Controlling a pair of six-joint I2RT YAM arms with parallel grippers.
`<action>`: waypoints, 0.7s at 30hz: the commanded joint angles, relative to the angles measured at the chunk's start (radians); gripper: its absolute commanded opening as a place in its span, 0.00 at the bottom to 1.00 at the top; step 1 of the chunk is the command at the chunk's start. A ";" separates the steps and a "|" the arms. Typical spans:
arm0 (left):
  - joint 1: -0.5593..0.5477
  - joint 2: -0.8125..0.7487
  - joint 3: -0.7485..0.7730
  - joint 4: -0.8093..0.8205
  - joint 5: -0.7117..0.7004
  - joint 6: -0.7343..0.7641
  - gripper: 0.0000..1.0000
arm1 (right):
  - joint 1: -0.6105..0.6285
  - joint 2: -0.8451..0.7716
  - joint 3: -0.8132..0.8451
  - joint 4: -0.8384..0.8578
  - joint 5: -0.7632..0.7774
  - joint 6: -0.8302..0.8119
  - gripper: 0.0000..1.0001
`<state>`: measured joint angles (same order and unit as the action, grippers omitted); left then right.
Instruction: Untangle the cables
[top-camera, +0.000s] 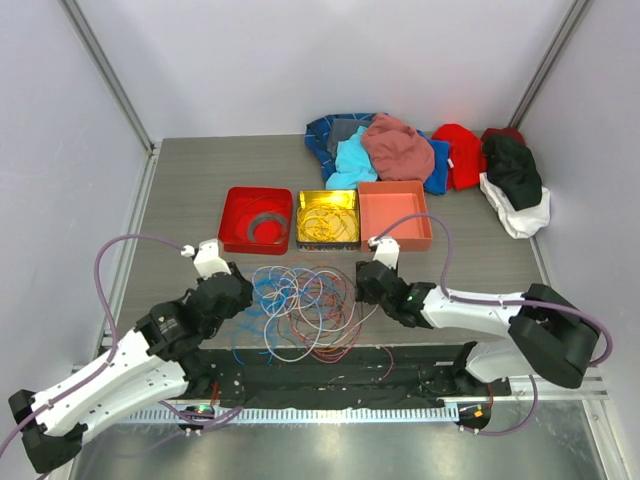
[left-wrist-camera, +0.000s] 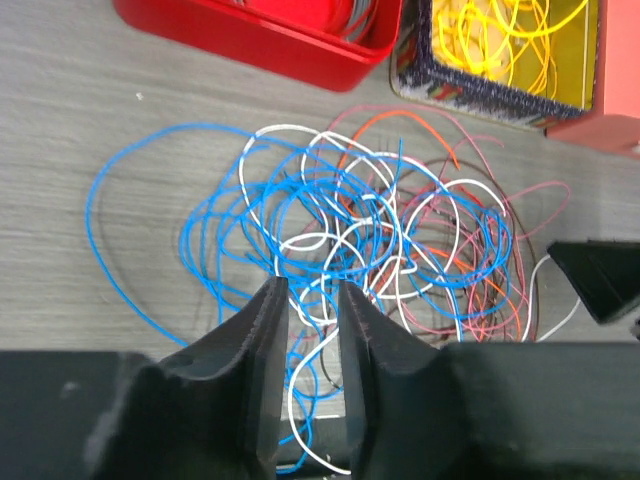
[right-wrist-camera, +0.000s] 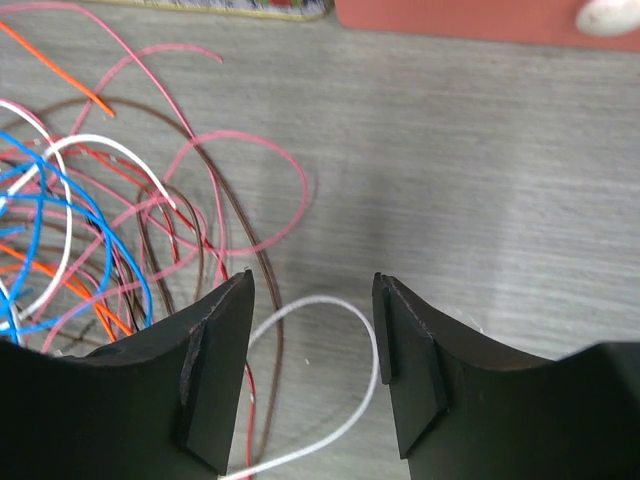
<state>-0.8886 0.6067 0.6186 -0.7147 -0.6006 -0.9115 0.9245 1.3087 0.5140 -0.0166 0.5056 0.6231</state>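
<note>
The cables (top-camera: 305, 310) lie as a loose tangle of blue, white, pink, red, orange and brown wires on the table between my two grippers. In the left wrist view the tangle (left-wrist-camera: 370, 230) spreads ahead of the fingers. My left gripper (top-camera: 236, 290) is at the tangle's left edge. Its jaws (left-wrist-camera: 312, 300) stand a narrow gap apart, with white and blue wires showing between them, not pinched. My right gripper (top-camera: 368, 282) is at the tangle's right edge, open and empty (right-wrist-camera: 312, 290). A white wire loop (right-wrist-camera: 362, 325) lies on the table between its fingers.
Behind the tangle stand three square trays: a red tray (top-camera: 232, 200) holding a grey coil, a patterned tray (top-camera: 327, 244) holding yellow wires, and a salmon tray (top-camera: 395, 215). A heap of coloured clothes (top-camera: 420, 150) lies at the back right.
</note>
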 joint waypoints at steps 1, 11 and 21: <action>0.002 -0.007 -0.019 0.046 0.038 -0.033 0.34 | -0.013 0.035 0.067 0.096 0.005 -0.036 0.59; 0.002 -0.004 -0.045 0.060 0.059 -0.047 0.43 | -0.095 0.152 0.104 0.155 -0.009 -0.057 0.52; 0.002 -0.019 -0.048 0.057 0.067 -0.056 0.43 | -0.067 -0.162 0.190 0.048 0.013 -0.115 0.01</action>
<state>-0.8886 0.6029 0.5762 -0.6926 -0.5308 -0.9585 0.8272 1.4052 0.5964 0.0582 0.4763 0.5507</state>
